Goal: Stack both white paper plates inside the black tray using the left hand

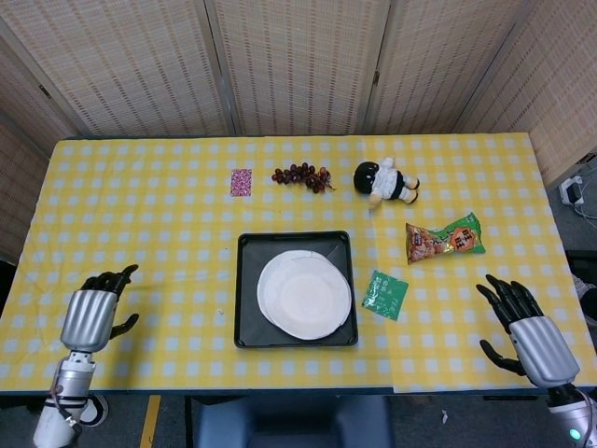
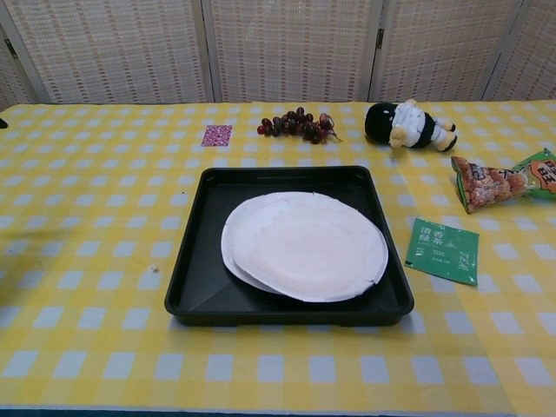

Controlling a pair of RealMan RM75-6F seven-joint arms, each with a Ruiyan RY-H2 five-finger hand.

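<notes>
Worktop (image 1: 140,215) — long, covered in a yellow-and-white checked cloth, backed by woven reed screen panels (image 1: 298,65) along its far edge.

Black tray (image 2: 195,261) — square, shallow, at the centre of the near half of the worktop. Contents: two white paper plates (image 2: 304,248), one lying on the other, the upper set slightly right so a crescent of the lower rim shows on the left. The stack rests flat on the tray floor, towards its right side.

Loose items on the cloth, far edge: small pink patterned square (image 1: 242,182), left of the tray line; bunch of dark grapes (image 1: 300,175) just right of it; plush doll (image 1: 384,182) in black and white, lying on its side. Right of the tray: green sachet (image 1: 384,295) just beside the tray's right wall, apart from it; snack bag (image 1: 444,239), orange and green, further right and back.

Left hand (image 1: 93,313) — at the near left corner, well apart from the tray, holding nothing, fingers loosely curled and parted as far as the head view shows.

Right hand (image 1: 522,331) — at the near right corner, fingers spread, holding nothing.
</notes>
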